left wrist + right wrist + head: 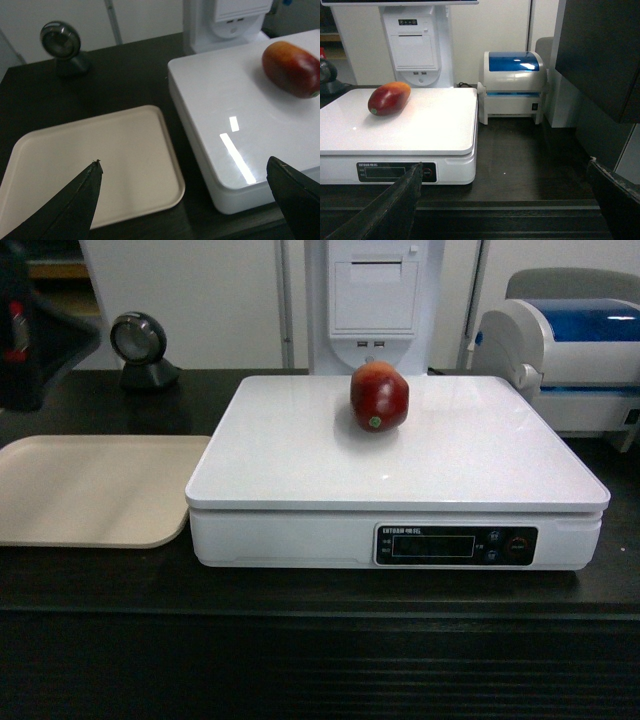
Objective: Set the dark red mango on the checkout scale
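only the gripper fingers show. the left gripper (182, 167) has two matte black, wedge-shaped fingers (75, 207) tapering to thin, slightly worn tips. the right gripper (505, 167) looks the same: dark tapered fingers (390, 210) with pale, scuffed edges at the tips.

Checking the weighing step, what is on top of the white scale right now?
Only the glossy dark red mango lies on the flat white rectangular scale, toward its back edge. The patch of platter beneath it is hidden.

head view frontal over the scale (400, 455); wrist views low from either side, both sharing it
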`<state>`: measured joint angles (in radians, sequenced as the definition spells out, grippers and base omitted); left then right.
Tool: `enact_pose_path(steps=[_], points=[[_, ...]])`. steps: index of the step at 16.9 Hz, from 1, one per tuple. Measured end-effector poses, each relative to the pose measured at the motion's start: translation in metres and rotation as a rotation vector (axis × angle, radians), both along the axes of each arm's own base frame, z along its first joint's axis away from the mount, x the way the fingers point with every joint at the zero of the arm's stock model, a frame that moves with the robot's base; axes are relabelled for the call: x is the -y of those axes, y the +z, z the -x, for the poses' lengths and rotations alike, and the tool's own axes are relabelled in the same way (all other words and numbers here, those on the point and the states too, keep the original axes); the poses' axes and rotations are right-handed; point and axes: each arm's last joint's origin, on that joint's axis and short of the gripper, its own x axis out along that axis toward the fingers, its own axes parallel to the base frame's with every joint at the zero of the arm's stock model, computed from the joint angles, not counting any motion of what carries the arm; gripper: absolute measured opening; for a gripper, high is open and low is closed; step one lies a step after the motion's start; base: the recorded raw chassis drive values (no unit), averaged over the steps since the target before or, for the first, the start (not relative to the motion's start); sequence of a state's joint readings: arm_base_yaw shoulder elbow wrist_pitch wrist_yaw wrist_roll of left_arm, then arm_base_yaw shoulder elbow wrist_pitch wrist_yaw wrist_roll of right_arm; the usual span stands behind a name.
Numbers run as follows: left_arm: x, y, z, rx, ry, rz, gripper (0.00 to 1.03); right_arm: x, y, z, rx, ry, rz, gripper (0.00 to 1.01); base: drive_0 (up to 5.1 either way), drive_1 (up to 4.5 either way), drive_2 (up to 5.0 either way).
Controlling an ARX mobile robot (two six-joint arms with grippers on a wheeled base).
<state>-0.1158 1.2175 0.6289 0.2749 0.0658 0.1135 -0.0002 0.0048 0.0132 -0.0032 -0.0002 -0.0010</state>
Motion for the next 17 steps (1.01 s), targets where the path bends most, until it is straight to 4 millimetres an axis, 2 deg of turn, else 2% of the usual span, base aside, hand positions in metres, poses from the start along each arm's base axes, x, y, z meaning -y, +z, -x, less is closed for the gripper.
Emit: enact_pose_path(steps=[3, 5, 6, 8, 9, 10, 14, 17], points=[[-0.014, -0.016, 0.027, -0.013, 0.073, -0.006, 0.98, 0.0, 0.0, 0.0, 0.0, 0.0, 0.0, 0.98, 0.0, 0.0, 0.0], [-0.02, -0.011, 0.033, 0.037, 0.098, -0.001, 0.98, 0.0, 0.0, 0.0, 0.0, 0.0, 0.0, 0.98, 0.0, 0.0, 0.0], [-0.029, -0.014, 0.035, 0.178, 0.163, 0.035, 0.88, 0.0, 0.0, 0.0, 0.0, 0.0, 0.0, 0.98, 0.0, 0.0, 0.0], [-0.032, -0.036, 0.06, 0.26, 0.204, 0.09, 0.65, 0.0, 0.0, 0.0, 0.0, 0.0, 0.0, 0.98, 0.0, 0.0, 0.0], [-0.032, -0.034, 0.066, 0.292, 0.196, 0.099, 0.54, 0.0, 0.0, 0.0, 0.0, 0.0, 0.0, 0.98, 0.0, 0.0, 0.0], [-0.032, -0.032, 0.072, 0.319, 0.196, 0.108, 0.43, 0.0, 0.0, 0.0, 0.0, 0.0, 0.0, 0.98, 0.0, 0.0, 0.0], [-0.032, -0.05, 0.094, 0.289, 0.2, 0.117, 0.01, 0.0, 0.0, 0.0, 0.0, 0.0, 0.0, 0.98, 0.0, 0.0, 0.0], [-0.032, -0.055, 0.107, 0.299, 0.198, 0.116, 0.02, 0.0, 0.0, 0.0, 0.0, 0.0, 0.0, 0.98, 0.0, 0.0, 0.0]])
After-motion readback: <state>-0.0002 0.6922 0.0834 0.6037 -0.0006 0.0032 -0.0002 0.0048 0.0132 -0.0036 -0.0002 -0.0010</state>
